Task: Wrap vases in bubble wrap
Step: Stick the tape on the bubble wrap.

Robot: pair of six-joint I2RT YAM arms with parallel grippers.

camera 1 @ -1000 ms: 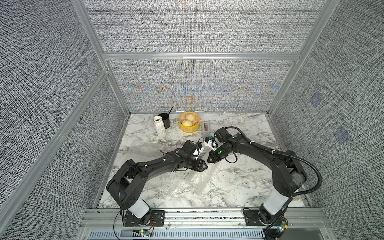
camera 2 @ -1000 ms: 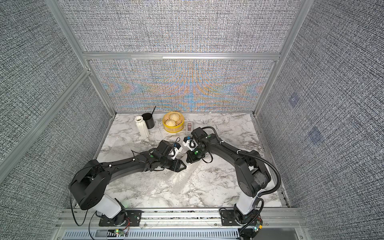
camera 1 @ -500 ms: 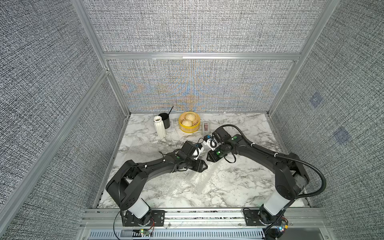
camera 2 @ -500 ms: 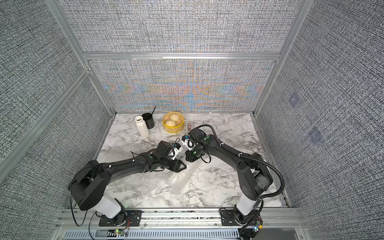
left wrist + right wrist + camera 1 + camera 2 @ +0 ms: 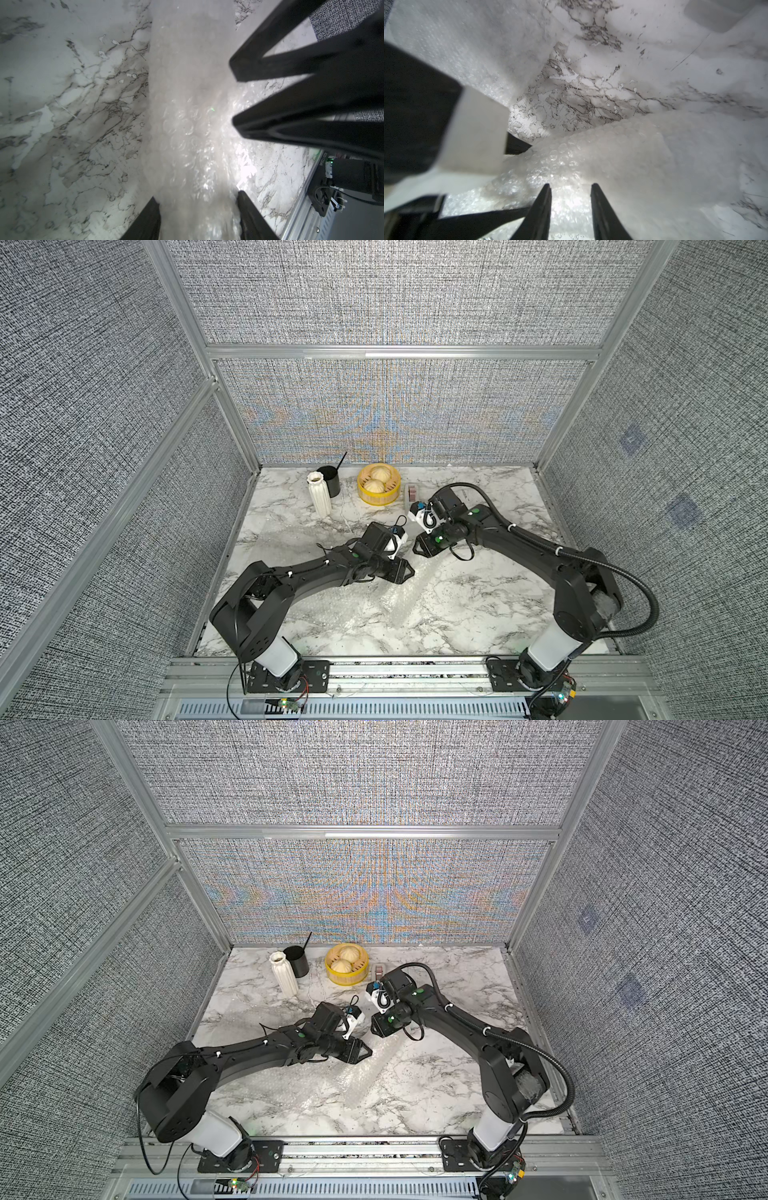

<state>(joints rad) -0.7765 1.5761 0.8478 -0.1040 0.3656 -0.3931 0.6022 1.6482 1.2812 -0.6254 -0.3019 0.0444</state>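
In L wrist view, not top: bubble wrap (image 5: 187,128) bundle betw. jaws.

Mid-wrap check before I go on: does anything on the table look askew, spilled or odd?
Nothing looks spilled or broken. The bubble wrap is bunched into a crumpled ridge in the middle, not lying flat. The slim vase stands upright and bare at the back beside the black mug.

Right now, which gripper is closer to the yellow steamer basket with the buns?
Right. The right gripper is a little in front of the steamer basket, toward the robot; the left gripper lies farther from it, nearer the robot's base.
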